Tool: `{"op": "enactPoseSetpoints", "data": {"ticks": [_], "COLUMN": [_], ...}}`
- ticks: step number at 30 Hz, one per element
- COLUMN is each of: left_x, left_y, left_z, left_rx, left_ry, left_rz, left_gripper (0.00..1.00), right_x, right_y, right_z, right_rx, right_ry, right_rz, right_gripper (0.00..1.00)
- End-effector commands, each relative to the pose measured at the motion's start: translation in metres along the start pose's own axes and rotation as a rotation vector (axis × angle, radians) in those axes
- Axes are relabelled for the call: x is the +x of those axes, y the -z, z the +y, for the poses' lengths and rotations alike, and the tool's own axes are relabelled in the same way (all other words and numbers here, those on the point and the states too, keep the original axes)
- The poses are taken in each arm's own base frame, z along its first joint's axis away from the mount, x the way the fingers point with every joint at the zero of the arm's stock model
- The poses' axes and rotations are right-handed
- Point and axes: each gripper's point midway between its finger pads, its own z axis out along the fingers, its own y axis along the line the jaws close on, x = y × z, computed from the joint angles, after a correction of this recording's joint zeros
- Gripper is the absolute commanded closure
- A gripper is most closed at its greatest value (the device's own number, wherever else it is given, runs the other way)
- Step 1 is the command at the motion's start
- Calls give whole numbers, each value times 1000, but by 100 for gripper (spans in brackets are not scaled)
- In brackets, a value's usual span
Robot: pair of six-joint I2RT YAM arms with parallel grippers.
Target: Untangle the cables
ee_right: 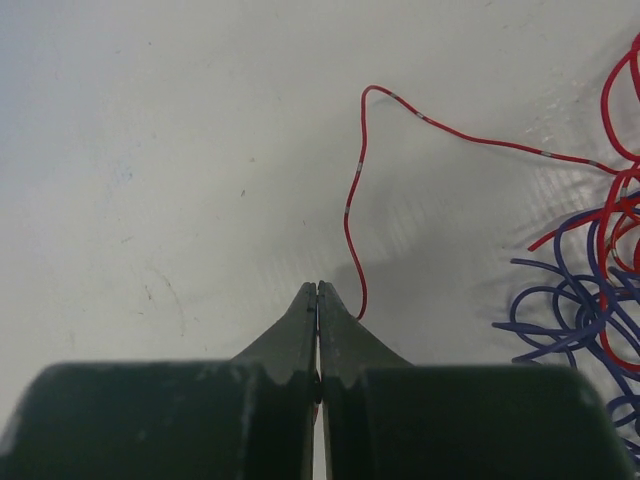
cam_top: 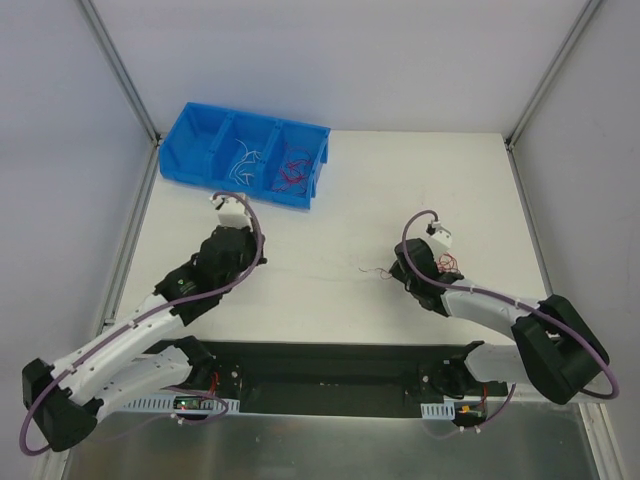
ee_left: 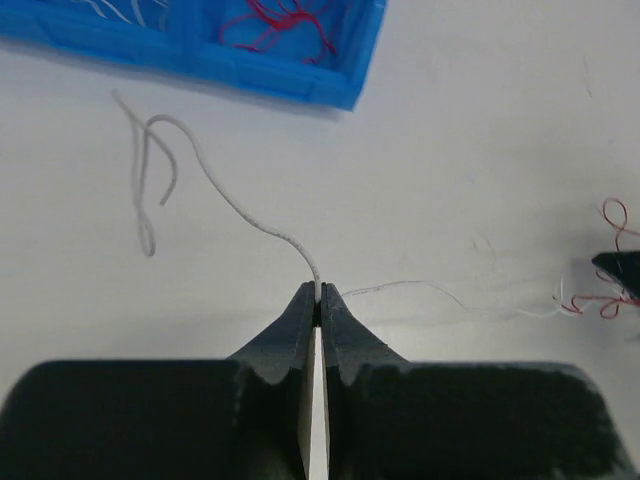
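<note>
My left gripper [ee_left: 318, 290] [cam_top: 256, 262] is shut on the end of a white cable [ee_left: 215, 185]. That cable curls away up and to the left over the table. A hair-thin strand [ee_left: 420, 286] runs right from the tips to a small red tangle [ee_left: 605, 290] by the right arm's dark tip. My right gripper [ee_right: 318, 287] [cam_top: 400, 276] is shut, and a red cable [ee_right: 352, 200] slips in behind its right finger, with red showing in the slit. A bunch of red and purple cables [ee_right: 590, 290] [cam_top: 447, 265] lies just to its right.
A blue bin [cam_top: 200, 130] [ee_left: 300, 88] stands at the back left. White wires [cam_top: 243, 160] lie in its middle compartment and red wires [cam_top: 293, 168] [ee_left: 280, 25] in the right one. Grey walls with metal rails enclose the white table [cam_top: 420, 180].
</note>
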Motion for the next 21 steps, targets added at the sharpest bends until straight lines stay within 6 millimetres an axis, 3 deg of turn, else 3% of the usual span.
{"op": "enactPoseSetpoints", "data": {"ticks": [1, 12, 21], "left_x": [-51, -130, -194], "left_y": [37, 104, 187], "left_z": [55, 92, 121], "left_rx": [-227, -421, -580], "left_ry": [-140, -267, -341], "left_rz": [-169, -367, -529], "left_gripper": [100, 100, 100], "right_x": [-12, -16, -18], "right_y": [3, 8, 10], "right_z": [-8, -24, -32], "right_rx": [41, 72, 96], "right_ry": [-53, -114, -146], "right_rz": [-58, -102, -119], "right_gripper": [99, 99, 99]}}
